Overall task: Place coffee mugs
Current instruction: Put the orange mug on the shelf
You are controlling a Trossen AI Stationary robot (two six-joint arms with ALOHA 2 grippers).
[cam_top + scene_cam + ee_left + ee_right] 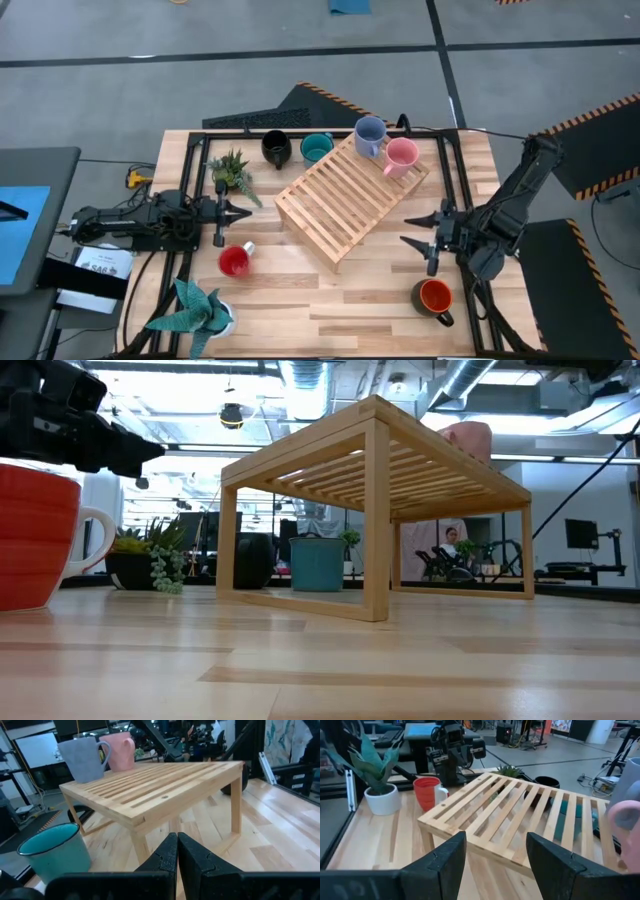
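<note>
A slatted wooden rack stands mid-table. The lavender-blue mug and pink mug stand on its far right end. The black mug and teal mug rest on the table beyond its far left side. The red mug stands near the left gripper, and the orange-red mug with black handle stands near the right arm. My left gripper is shut, left of the rack, holding nothing. My right gripper is open, right of the rack, empty.
A small succulent sits left of the rack and a spiky potted plant stands at the near left corner. A black frame runs along the table edges. Bare wood lies between the rack and the near edge.
</note>
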